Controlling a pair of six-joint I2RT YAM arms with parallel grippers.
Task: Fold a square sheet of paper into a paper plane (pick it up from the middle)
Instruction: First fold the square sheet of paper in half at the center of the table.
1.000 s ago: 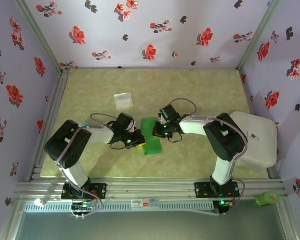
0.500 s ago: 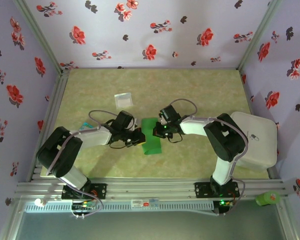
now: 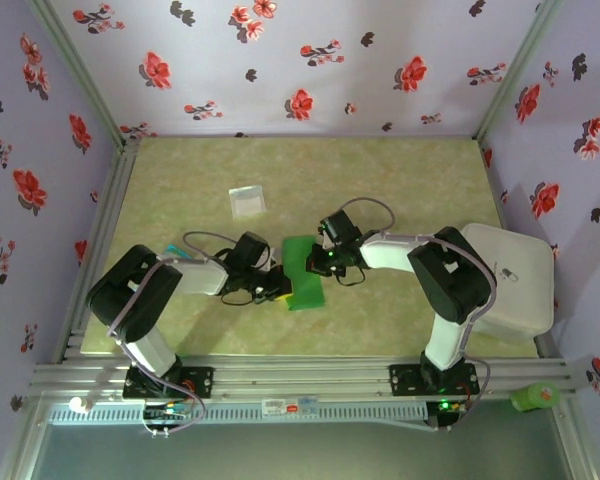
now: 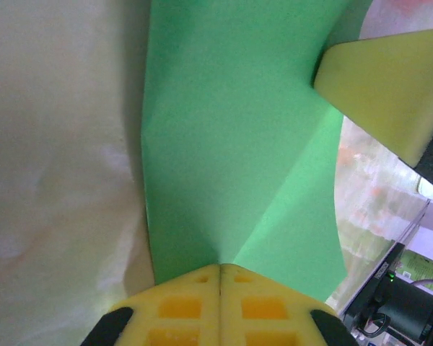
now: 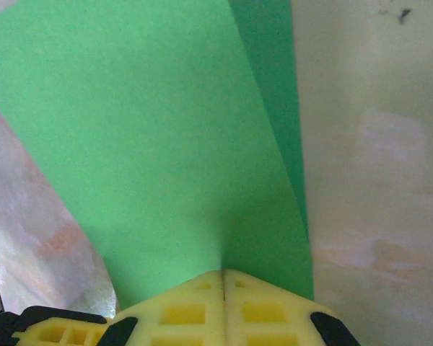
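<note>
Left end effector (image 4: 220, 270) pinching green sheet (image 4: 231, 144), right end effector (image 5: 224, 275) opposite

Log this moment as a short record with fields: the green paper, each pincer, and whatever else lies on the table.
paper: green sheet of paper, partly folded with a crease showing, lying between the two pincers
left pincer: shut on the paper at its left edge
right pincer: shut on the paper at the opposite edge
other items: small pale square packet farther back, apart from the paper; large white box at the right side
</note>
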